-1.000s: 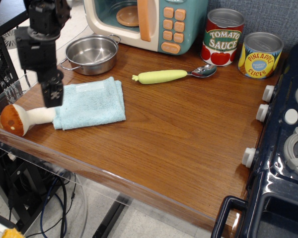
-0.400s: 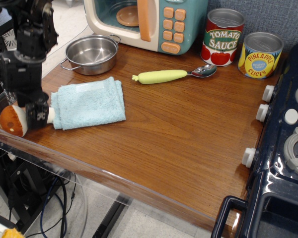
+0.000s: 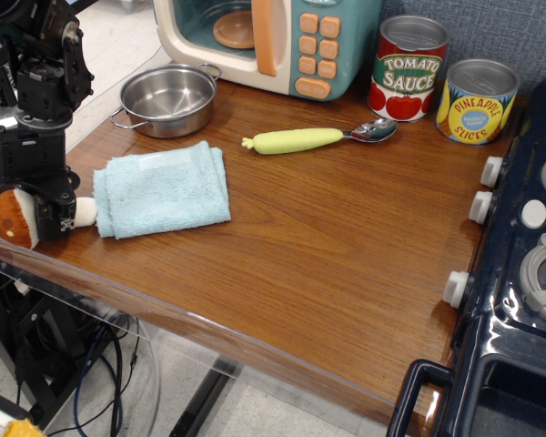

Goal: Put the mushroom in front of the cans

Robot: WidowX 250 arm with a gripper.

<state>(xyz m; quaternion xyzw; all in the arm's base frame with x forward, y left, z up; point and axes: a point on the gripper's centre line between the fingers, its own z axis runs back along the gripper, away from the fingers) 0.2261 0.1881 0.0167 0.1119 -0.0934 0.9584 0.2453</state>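
Observation:
The mushroom (image 3: 6, 218) lies on its side at the table's front left corner, orange-brown cap to the left and cream stem pointing right. My black gripper (image 3: 47, 217) is down over the join of cap and stem and hides it. How the jaws stand is not visible. The two cans stand at the back right: the red-and-white tomato sauce can (image 3: 408, 68) and the yellow-and-blue pineapple slices can (image 3: 477, 102).
A folded light-blue cloth (image 3: 162, 188) lies just right of the mushroom. A steel pot (image 3: 167, 98) and a toy microwave (image 3: 273, 41) stand at the back. A yellow-green handled spoon (image 3: 305, 139) lies in front of the tomato can. A toy stove (image 3: 528, 273) lines the right side.
My gripper has come down and to the left, from above the cloth's left edge onto the mushroom. The mushroom has shifted slightly left.

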